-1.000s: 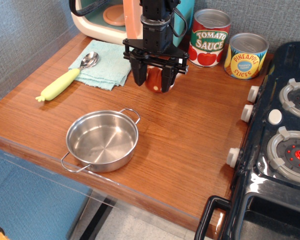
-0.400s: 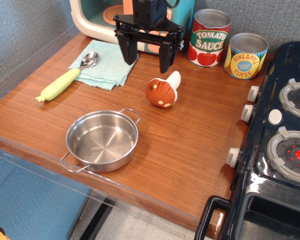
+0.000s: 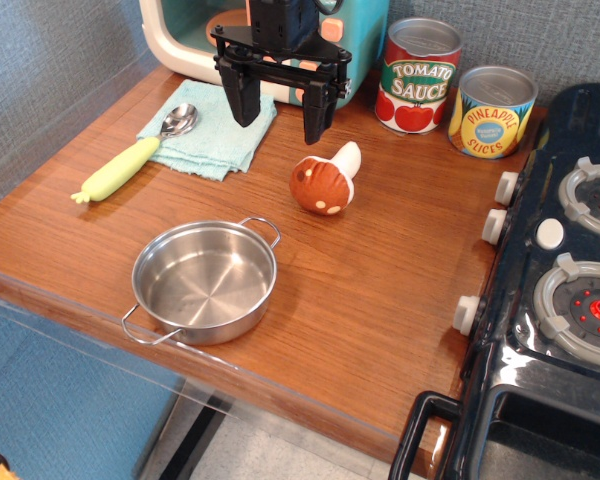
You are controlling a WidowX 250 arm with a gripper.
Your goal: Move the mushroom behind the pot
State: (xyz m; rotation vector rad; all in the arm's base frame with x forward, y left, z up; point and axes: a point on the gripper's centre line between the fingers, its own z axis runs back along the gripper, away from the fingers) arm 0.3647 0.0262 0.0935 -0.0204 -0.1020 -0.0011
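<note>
We see the pincer raised above the table, its two fingers spread wide and holding nothing. Below and to its right, the mushroom lies tipped on its side on the bare wood, brown spotted cap toward us and white stem pointing back toward the tomato sauce can. It sits beyond the pot, a little to the right of the pot's far handle and clear of it.

The change is the release. A second ago the pincer stood low with the mushroom caught between its fingers; shortly after, it had let go and risen, and the mushroom rested where it lies now. Since that last earlier view the mushroom has not shifted, while the pincer has drifted slightly left and back, over the edge of the blue cloth, still open wide.

We judge the placing to be done: the mushroom rests behind the pot as seen from the front edge, untouched and at rest, and the arm looks to be withdrawing. The pot, spoon and pineapple can sit as before.
</note>
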